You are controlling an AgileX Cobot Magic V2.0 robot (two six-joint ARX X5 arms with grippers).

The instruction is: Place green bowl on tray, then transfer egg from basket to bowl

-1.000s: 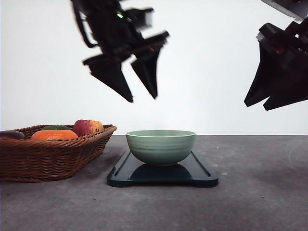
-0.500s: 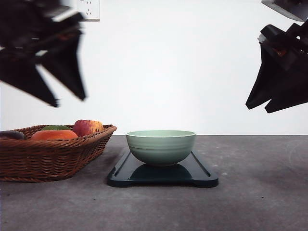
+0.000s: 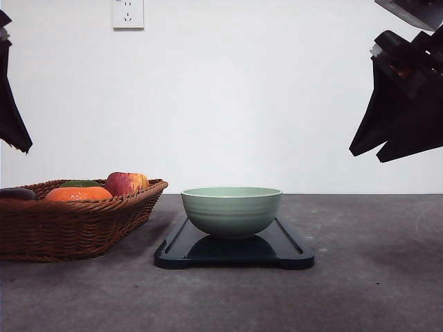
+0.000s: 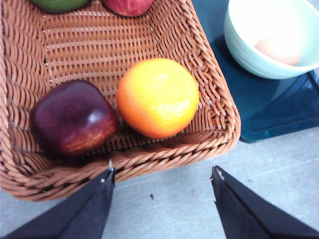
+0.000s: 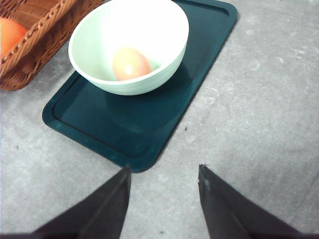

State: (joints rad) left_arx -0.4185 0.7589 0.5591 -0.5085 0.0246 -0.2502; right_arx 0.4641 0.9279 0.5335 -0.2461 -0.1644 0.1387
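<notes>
Egg [image 5: 131, 63] is lying inside the green bowl [image 3: 231, 209], resting low against the bowl's inner wall, and the bowl is sitting on the tray [image 3: 291, 250] about midway between its left and right sides. Judging from that, both steps are looking done.

Left tool [image 4: 162, 181] is hanging spread and holding nothing, above the surface [image 3: 374, 290] just outside the basket's rim. Right tool [image 5: 163, 175] is also spread and empty, hovering past the tray's corner, well apart from the bowl.

Risks from here, as a guess:
- Left tool is sitting close to the basket rim; dropping or swinging could be clipping the wicker and shoving the basket into the tray, jolting the bowl.
- Right tool coming down could be catching the tray corner; the tray is standing on short feet, so a push there could be tipping or sliding it and rolling the egg around.
- Egg is loose in a smooth bowl; any knock is likely to be rocking it, cracking possible.
- Orange [image 4: 158, 97], dark red apple [image 4: 72, 118] and other fruit are sitting loose in the basket, could be shifting if bumped.

Writing: none readable anywhere. Wall outlet [image 3: 128, 13] is showing no legible marking; no brands or labels on bowl, tray or basket.
</notes>
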